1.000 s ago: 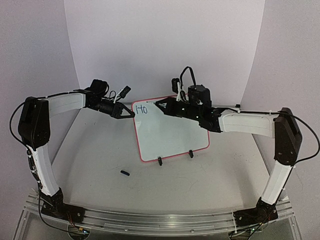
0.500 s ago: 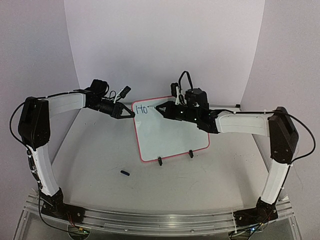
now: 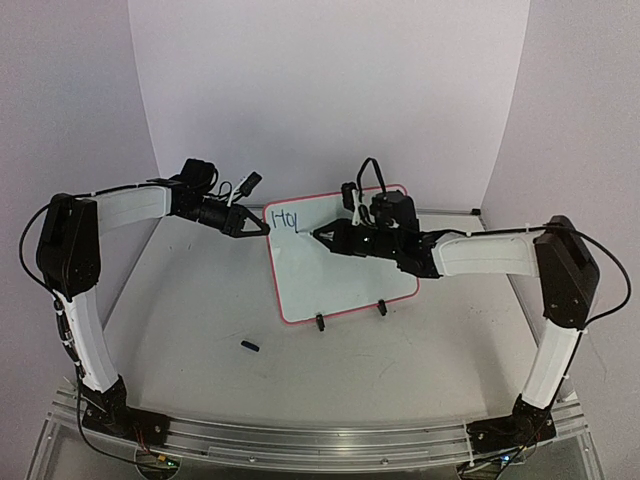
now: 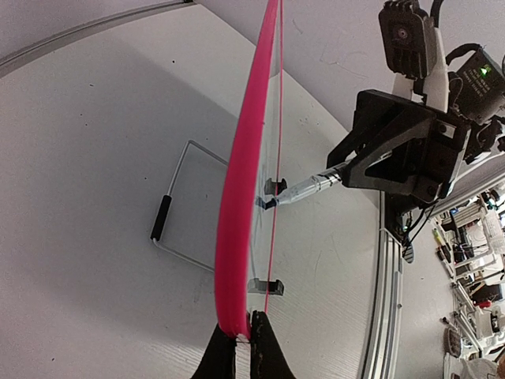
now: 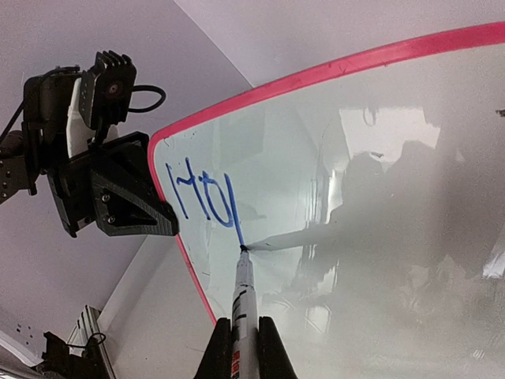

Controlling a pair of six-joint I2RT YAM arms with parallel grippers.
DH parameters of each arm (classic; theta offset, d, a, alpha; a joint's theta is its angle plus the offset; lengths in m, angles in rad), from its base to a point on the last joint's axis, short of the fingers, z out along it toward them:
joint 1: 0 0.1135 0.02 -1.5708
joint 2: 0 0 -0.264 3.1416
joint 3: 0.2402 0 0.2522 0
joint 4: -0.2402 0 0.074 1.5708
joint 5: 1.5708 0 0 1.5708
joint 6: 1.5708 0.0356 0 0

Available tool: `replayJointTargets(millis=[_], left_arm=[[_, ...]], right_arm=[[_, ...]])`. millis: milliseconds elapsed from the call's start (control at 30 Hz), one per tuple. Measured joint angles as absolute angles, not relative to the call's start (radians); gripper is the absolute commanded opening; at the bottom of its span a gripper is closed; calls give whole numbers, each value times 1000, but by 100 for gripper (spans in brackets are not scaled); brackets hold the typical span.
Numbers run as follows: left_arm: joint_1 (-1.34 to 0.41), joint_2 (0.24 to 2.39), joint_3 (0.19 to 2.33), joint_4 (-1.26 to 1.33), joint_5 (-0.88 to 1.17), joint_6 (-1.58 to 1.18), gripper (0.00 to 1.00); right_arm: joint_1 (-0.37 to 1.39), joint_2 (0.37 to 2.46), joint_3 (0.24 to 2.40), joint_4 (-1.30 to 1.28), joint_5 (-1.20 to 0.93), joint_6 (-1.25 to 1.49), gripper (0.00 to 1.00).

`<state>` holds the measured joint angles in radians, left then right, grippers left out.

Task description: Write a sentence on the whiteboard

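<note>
Centre frame, right gripper [image 3: 318, 234] clamps a silver marker [image 5: 241, 292] onto the pink-framed white whiteboard [image 3: 345, 275]; left gripper [image 3: 263, 228] pinches its left edge. Small black cap [image 3: 250, 347] lies lower left.

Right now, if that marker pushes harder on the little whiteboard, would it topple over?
Alone, it probably would: the whiteboard stands propped on two small clip feet and a thin wire stand, and looks thin and light. The left gripper pinching its pink frame likely steadies it against the marker.
</note>
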<state>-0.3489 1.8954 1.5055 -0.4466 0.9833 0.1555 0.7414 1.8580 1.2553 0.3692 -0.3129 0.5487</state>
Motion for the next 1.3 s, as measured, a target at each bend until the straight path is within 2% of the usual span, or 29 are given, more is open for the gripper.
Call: replayJointTargets(millis=[467,1300], left_arm=[[-356,1892,1505,-447,984,158,0],[-367,1892,1513,-449,974,163,0]], right_arm=[[738,1819,1216,371,-345,570,0],[738,1862,1320,403,-266,548,0]])
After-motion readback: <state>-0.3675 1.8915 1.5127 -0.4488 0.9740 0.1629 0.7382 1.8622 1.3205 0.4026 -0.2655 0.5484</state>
